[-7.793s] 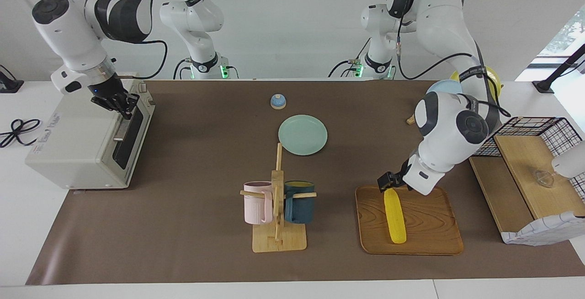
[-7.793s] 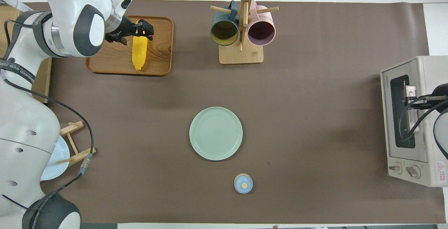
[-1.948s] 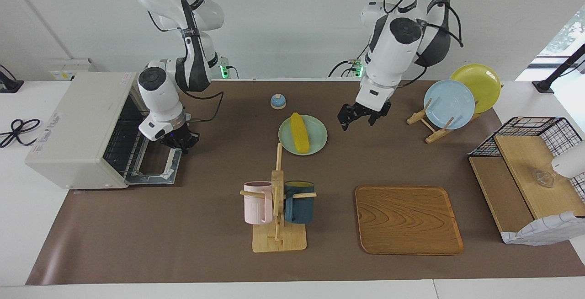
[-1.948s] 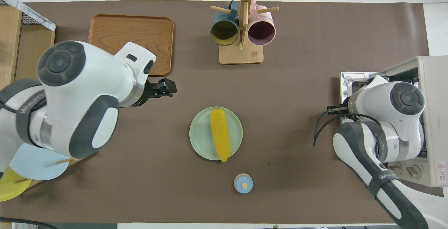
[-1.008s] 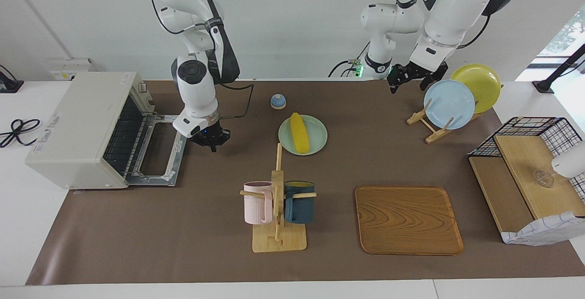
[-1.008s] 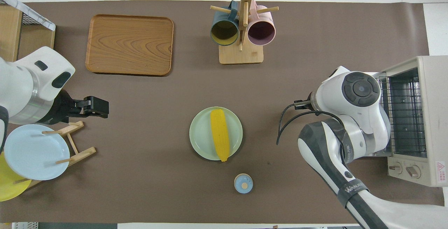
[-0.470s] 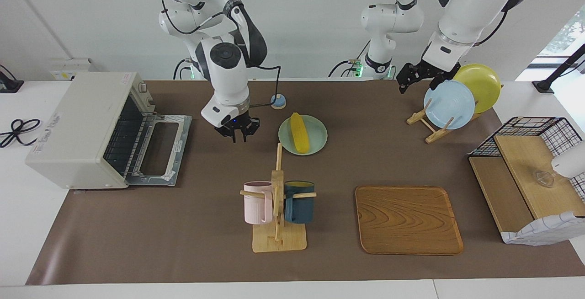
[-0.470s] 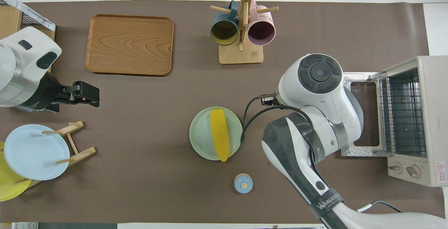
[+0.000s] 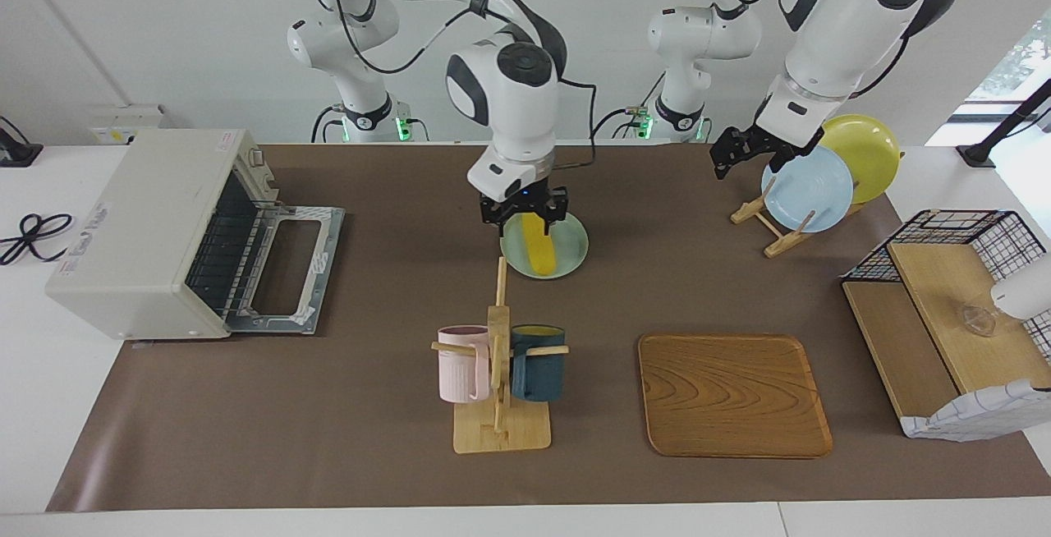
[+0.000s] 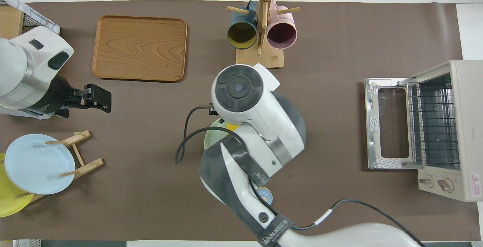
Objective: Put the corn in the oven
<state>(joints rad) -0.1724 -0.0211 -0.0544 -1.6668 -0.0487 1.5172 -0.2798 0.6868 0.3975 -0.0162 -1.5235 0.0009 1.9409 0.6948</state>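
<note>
The yellow corn [image 9: 543, 253] lies on a pale green plate [image 9: 576, 245] mid-table. My right gripper [image 9: 526, 225] is well above the corn, open, not touching it. From above, the right arm covers nearly all of the plate [image 10: 209, 141], and only a tip of corn [image 10: 232, 127] shows. The off-white oven [image 9: 139, 225] stands at the right arm's end of the table, its door [image 9: 283, 270] folded down flat and the wire rack bare. My left gripper [image 9: 733, 155] waits open, in the air beside the plate rack.
A wooden mug rack [image 9: 501, 364] with a pink and a dark blue mug stands just farther from the robots than the plate. A wooden tray [image 9: 733, 393] lies beside it. A stand holds a blue plate [image 9: 809, 188] and a yellow one. A wire basket [image 9: 977, 229] sits at the left arm's end.
My right gripper has swung from in front of the oven door across to over the corn and has gone from shut to open. The left gripper has moved up and sideways.
</note>
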